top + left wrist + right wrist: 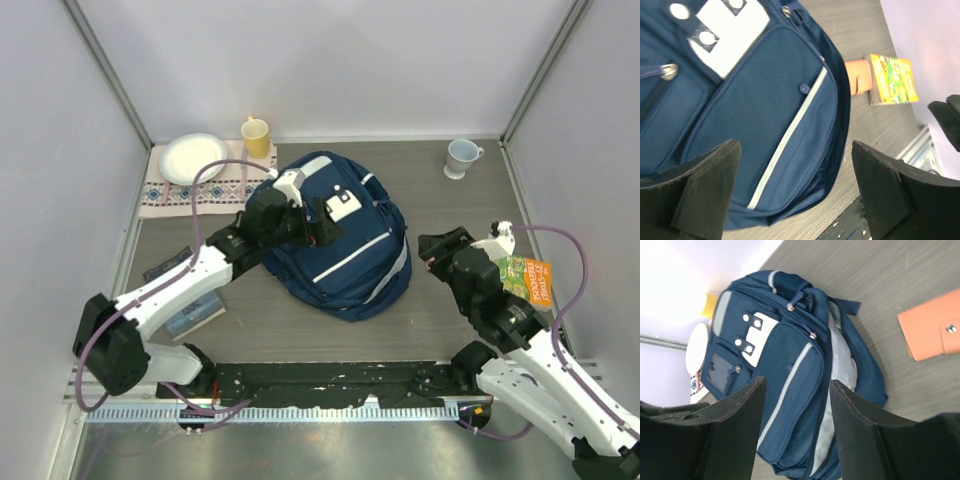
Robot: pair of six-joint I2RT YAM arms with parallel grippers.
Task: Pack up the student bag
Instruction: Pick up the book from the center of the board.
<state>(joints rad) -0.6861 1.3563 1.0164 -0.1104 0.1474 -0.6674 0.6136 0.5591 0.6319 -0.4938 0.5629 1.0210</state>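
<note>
**Bag flat at centre, both claws empty**

- The student bag (345,250) lies on its back mid-surface with its front pocket and white flap (343,206) facing up. I judge that lay suits reaching the zips from above.
- My left claw (795,190) hangs over the bag's front pocket. Its jaws are spread wide and there is nothing between them, only blue fabric below. I read it as poised over the pocket, not gripping.
- My right claw (797,430) sits just off the bag's right side and points at it. Its jaws are partly apart and hold nothing.
- The loose items sit around the bag within reach, presumably for packing.

Count:
- Bags: one.
- Orange wallet (932,332): one, to the right of the bag.
- Colourful book (895,77): one, just beside the wallet.
- Cups: two, a yellow cup (256,137) far left and a pale mug (461,157) far right.
- Plate (192,158): one, on one patterned cloth (165,195).
- Flat dark items (195,310) under my left forearm: the arm partly hides them, so I cannot tell how many.
</note>
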